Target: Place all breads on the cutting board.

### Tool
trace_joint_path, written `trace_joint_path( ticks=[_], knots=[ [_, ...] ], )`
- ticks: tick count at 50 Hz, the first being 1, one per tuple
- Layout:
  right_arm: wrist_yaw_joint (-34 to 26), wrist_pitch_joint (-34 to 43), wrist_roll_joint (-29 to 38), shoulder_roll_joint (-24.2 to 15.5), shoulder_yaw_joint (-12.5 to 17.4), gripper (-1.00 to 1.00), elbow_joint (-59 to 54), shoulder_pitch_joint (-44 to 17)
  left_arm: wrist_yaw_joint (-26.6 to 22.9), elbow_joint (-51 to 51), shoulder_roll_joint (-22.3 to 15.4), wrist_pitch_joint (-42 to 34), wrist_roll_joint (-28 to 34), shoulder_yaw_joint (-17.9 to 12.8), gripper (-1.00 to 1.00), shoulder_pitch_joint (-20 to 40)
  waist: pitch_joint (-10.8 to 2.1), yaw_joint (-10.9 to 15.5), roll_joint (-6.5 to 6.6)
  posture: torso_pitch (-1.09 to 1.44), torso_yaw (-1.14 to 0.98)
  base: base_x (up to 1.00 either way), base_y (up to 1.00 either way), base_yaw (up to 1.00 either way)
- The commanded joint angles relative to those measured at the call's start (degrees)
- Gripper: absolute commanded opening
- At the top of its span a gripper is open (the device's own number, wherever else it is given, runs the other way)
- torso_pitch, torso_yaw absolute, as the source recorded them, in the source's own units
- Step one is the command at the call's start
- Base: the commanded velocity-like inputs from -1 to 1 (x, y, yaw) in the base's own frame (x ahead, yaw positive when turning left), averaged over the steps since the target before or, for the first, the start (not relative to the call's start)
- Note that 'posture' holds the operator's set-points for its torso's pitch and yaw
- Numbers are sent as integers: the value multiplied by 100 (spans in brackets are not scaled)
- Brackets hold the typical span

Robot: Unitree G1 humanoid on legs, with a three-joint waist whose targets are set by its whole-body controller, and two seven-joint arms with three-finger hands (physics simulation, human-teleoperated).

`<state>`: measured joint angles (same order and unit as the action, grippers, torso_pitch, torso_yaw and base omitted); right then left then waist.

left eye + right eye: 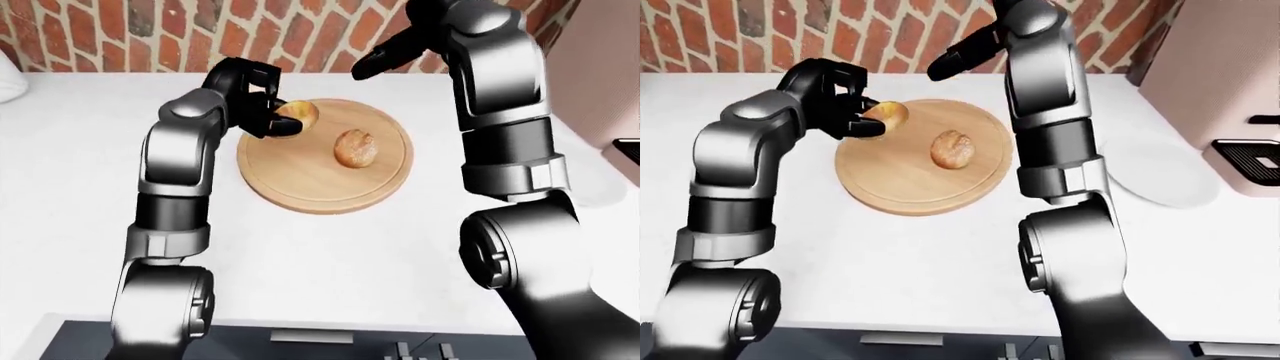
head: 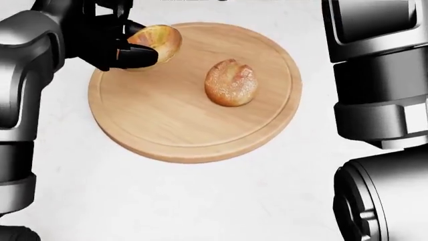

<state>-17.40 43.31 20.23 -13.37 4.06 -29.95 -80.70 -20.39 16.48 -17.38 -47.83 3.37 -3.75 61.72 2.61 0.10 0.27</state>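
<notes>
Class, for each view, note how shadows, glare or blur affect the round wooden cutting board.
Head view: round wooden cutting board sharp, evenly lit, faint shadow under its lower rim. Left-eye view: no glare. Right-eye view: sharp, no blur or glare.
</notes>
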Motion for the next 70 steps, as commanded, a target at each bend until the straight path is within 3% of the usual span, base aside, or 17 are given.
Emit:
trace_joint_path(
  ticks=[1, 4, 18, 21, 24, 29, 31, 33, 34, 37, 41, 43, 46, 51, 52, 60, 70],
  knots=[
    [90, -76, -88, -79, -1, 100, 214, -160, -15, -67, -30, 338, 121, -73, -100, 237, -184, 6, 9, 0, 0, 0, 0, 0],
    [100, -43, -149, -117, -29, 100, 298, -88, -162, -78, -70, 510, 409, 142, -100, 142, -188, 5, -7, 0, 0, 0, 0, 0],
    [105, -59, -159, -136, -83, 100, 333, -17, -550, -354, 202, 498, 924, 36, -100, -105, -197, 7, -10, 0, 0, 0, 0, 0],
    [74, -34, -131, -121, -113, 100, 370, 2, -589, -357, 235, 488, 968, 28, -72, -91, -197, 8, -11, 0, 0, 0, 0, 0],
    [69, -44, -130, -119, -97, 100, 375, 19, -603, -366, 259, 496, 984, 11, 12, -85, -199, 8, -16, 0, 0, 0, 0, 0],
    [56, 45, -127, -88, -102, 100, 510, 81, -605, -383, 269, 476, 1012, 0, 39, -82, -194, 12, -27, 0, 0, 0, 0, 0],
    [68, 42, -132, -77, -97, 100, 530, 111, -623, -415, 279, 452, 1012, 5, 58, -80, -194, 12, -29, 0, 0, 0, 0, 0],
    [79, 40, -142, -65, -92, 100, 548, 141, -627, -415, 281, 453, 1015, 4, 96, -76, -192, 13, -28, 0, 0, 0, 0, 0],
    [73, 67, -140, -63, -100, 100, 578, 145, -621, -404, 282, 454, 1015, -4, 100, -60, -192, 13, -29, 0, 0, 0, 0, 0],
    [113, 47, -164, -60, -73, 100, 552, 151, -588, -378, 258, 424, 993, -65, 100, 8, -193, 12, -32, 0, 0, 0, 0, 0],
    [177, 80, -215, -51, -55, 100, 599, 182, -167, -197, 179, 387, 713, -407, 100, 359, -192, 6, -35, 0, 0, 0, 0, 0],
    [251, 112, -294, -39, -1, 100, 593, 148, 513, 120, 88, 537, 494, -742, 100, 702, -187, -1, -36, 0, 0, 0, 0, 0],
    [336, 213, -332, -113, 21, 100, 699, 95, 1085, 157, -194, 487, 26, -943, 100, 1118, -180, -21, -26, 0, 0, 0, 0, 0],
    [274, 859, -317, -240, 22, 100, 1606, 163, 1739, 4, -561, 457, -534, -961, 100, 1214, -141, -7, 8, 0, 0, 0, 0, 0],
    [341, 969, -458, -183, 206, 100, 1790, 103, 1909, -95, -590, 416, -648, -999, 100, 1196, -135, 1, 20, 0, 0, 0, 0, 0],
    [324, 1490, -485, -437, 95, 100, 3027, 191, 2606, -1192, -943, 360, -1271, -990, 100, 919, -65, -14, 45, 0, 0, 0, 0, 0],
    [486, 989, -341, -535, 2, 100, 3637, 380, 3193, -1915, -1101, 995, -1616, -1067, 100, 675, -12, -31, 38, 0, 0, 0, 0, 0]
  ],
)
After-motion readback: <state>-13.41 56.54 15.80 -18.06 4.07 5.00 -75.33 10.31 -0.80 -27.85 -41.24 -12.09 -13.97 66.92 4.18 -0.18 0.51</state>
